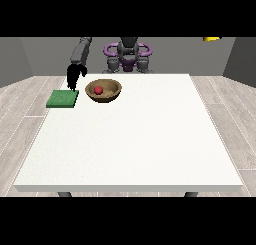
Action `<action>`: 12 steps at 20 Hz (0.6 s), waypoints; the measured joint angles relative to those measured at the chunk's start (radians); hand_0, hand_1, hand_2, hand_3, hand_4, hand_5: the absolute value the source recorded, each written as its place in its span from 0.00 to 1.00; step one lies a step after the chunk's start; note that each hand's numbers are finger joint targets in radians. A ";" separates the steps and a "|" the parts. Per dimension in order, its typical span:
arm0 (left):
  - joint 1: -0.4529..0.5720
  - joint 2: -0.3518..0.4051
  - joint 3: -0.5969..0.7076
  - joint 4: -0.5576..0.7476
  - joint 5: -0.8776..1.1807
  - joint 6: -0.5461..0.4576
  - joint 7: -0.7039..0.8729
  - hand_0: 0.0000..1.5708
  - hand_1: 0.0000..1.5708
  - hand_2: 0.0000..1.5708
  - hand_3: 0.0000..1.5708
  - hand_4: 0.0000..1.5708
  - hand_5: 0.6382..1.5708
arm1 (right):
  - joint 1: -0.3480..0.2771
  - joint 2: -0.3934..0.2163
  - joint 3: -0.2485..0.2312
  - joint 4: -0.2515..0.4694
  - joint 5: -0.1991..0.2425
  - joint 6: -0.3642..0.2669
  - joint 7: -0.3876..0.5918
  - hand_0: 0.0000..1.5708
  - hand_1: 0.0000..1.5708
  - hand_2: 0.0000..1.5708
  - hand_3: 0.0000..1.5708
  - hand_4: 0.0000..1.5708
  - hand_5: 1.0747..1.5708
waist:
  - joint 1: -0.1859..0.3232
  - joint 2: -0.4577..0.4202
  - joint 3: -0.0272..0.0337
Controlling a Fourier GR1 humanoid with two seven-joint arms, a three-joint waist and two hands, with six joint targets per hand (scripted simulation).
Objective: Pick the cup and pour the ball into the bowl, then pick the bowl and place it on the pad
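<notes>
I can't tell how the fingers lie on the hand at the view's left (74,75); it hangs over the far edge of the green pad (62,99). Just beside the pad sits the wooden bowl (104,90) on the white table (135,139), with the red ball (98,90) inside it.

One arm reaches down at the view's left; its black hand (74,75) hangs, fingers pointing down.

Bare test room

Grey walls (30,54), pale plank floor (20,114) and one large white table (130,139); a yellow object (211,38) at one o'clock.
</notes>
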 measured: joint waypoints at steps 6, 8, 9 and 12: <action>0.050 0.087 0.055 -0.020 0.086 -0.075 0.001 0.00 0.00 0.00 0.00 0.64 0.96 | -0.070 0.026 0.021 0.130 0.023 -0.006 -0.093 0.00 0.00 0.00 0.00 0.37 0.98 | -0.020 0.036 0.0013; 0.073 0.108 0.066 -0.030 0.109 -0.086 0.015 0.00 0.00 0.00 0.00 0.64 0.96 | -0.085 0.031 0.033 0.167 0.029 -0.001 -0.100 0.00 0.00 0.00 0.00 0.34 0.97 | -0.034 0.026 0.0012; 0.074 0.130 0.076 -0.031 0.125 -0.102 0.023 0.00 0.00 0.00 0.00 0.64 0.96 | -0.091 0.031 0.036 0.184 0.031 0.003 -0.111 0.00 0.00 0.00 0.00 0.35 0.97 | -0.039 0.029 0.0012; 0.070 0.162 0.088 -0.046 0.152 -0.107 0.032 0.00 0.00 0.00 0.00 0.65 0.97 | -0.131 0.030 0.037 0.253 0.038 0.004 -0.164 0.00 0.00 0.00 0.00 0.33 0.96 | -0.050 0.060 0.0016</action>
